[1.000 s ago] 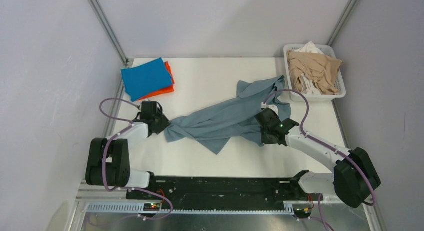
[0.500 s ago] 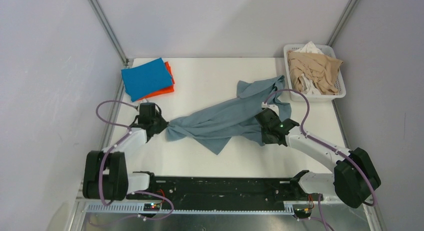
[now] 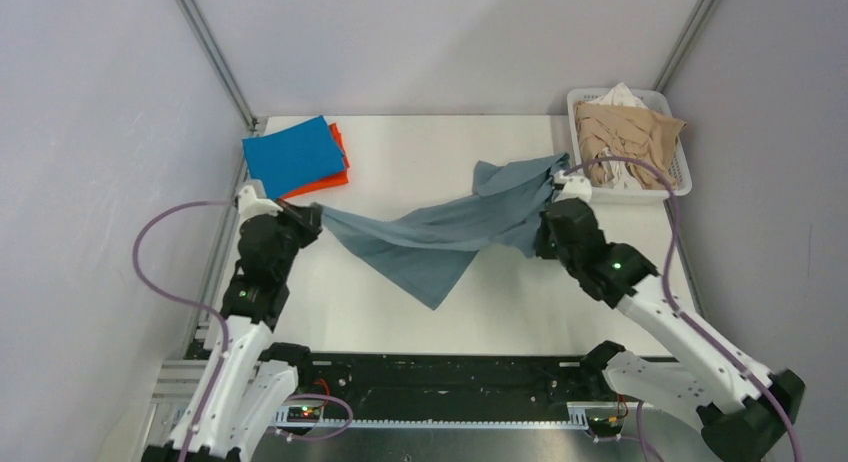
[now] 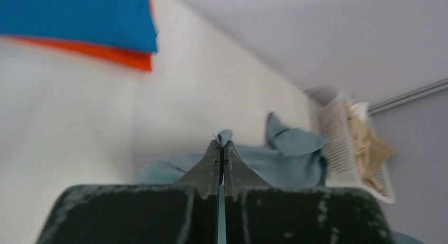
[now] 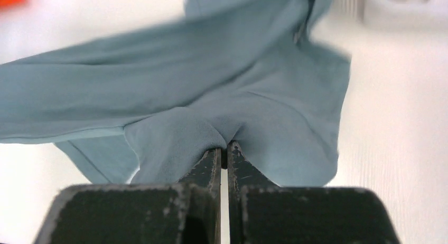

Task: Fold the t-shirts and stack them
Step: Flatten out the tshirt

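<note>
**Q:** Where is the shirt, and how are you holding it?

**A:** My left gripper (image 4: 221,146) and right gripper (image 5: 224,148) each have their jaws pressed together, pinching opposite ends of the grey-blue t-shirt (image 3: 430,237). It is slung between them over the white table (image 3: 420,152), I judge so that it spreads for folding.

**Q:** What does it look like?

**A:** Soft, matte and creased, with one corner drooping. The blue t-shirt (image 3: 293,154) lies folded on the orange one (image 3: 338,178), at the far left.

Overhead overview, wrist close-ups, shared shirt (image 3: 430,237)

The left arm (image 3: 236,360) and right arm (image 3: 682,333) show white shells, black joints, purple cables (image 3: 148,244), green lights (image 3: 617,266).
</note>
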Tool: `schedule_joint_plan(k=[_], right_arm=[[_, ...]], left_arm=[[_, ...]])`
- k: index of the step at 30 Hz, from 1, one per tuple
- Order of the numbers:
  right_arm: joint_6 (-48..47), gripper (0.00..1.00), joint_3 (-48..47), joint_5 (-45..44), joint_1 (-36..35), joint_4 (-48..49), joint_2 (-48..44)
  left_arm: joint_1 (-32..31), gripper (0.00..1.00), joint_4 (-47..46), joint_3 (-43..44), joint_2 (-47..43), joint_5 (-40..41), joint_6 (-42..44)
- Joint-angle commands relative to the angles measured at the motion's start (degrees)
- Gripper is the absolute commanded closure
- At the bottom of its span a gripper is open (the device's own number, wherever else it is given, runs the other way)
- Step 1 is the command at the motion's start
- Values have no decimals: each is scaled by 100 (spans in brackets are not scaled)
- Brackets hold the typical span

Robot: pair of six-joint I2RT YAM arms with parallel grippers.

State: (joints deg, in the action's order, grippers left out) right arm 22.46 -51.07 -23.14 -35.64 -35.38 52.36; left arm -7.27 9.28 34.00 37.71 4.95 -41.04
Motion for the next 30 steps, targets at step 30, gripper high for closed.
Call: schedule_joint_plan(k=[30], right_arm=[[-2732,100,-6043,2720,-94,-81,-383]], left_arm=[[-21,100,1173,5425,-720,-13,1243]])
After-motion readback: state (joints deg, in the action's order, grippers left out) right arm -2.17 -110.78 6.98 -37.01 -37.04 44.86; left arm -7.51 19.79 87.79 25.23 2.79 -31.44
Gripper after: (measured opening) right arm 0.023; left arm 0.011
